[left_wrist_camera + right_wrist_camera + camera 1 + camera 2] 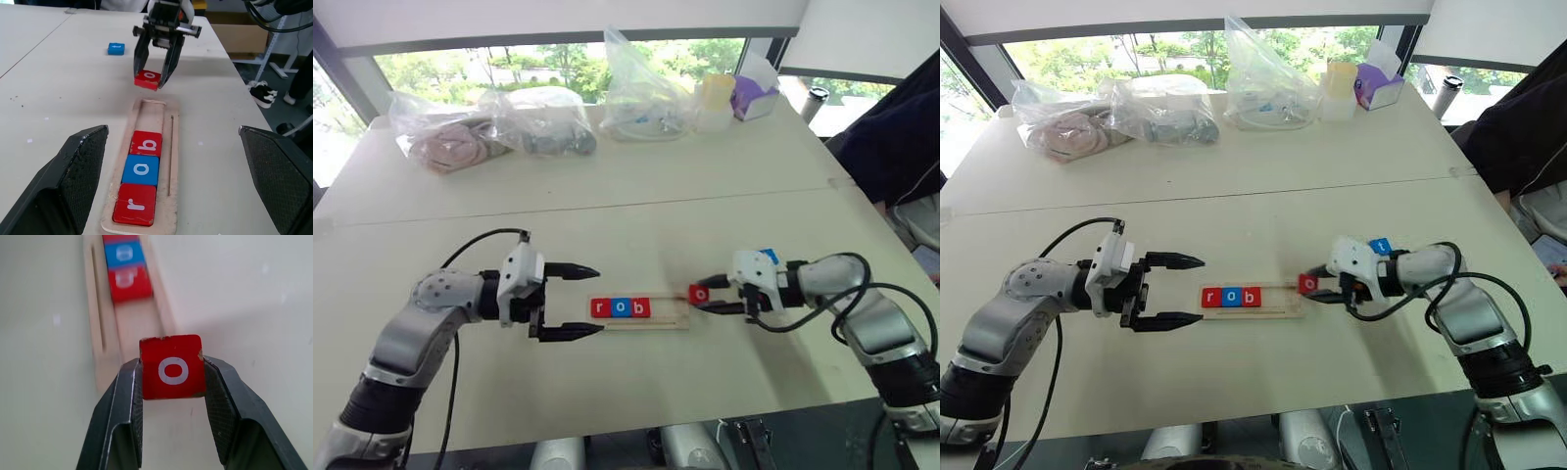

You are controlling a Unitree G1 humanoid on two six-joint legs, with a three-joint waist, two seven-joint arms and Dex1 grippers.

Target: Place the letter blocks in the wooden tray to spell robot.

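- Left end effector (576,301): lower left of centre in the left eye view, its two black fingers spread wide and holding nothing, pointed at the near end of the wooden tray (658,324).
- Wooden tray: a long, narrow strip of pale wood with a raised rim, lying flat at mid-frame on the bench (636,235). Three letter blocks occupy it in a touching row: red "r" (599,308), blue "o" (621,308), red "b" (641,308). The remaining slots toward the right are bare wood.
- Right end effector (172,373): right of centre, fingers closed on the two opposite side edges of a red "o" block (171,371), held just off the tray's open end.
- Blue block (116,48): flat on the bench beyond the right end effector in the left wrist view; its letter cannot be read there.
- Handling judgement: the blocks look light, rigid and smooth-faced. Grip across two opposite side edges and keep the lettered face up.
- Upper frame: clear plastic bags (538,119) with soft contents and a purple tissue box (756,98), well apart from the tray.
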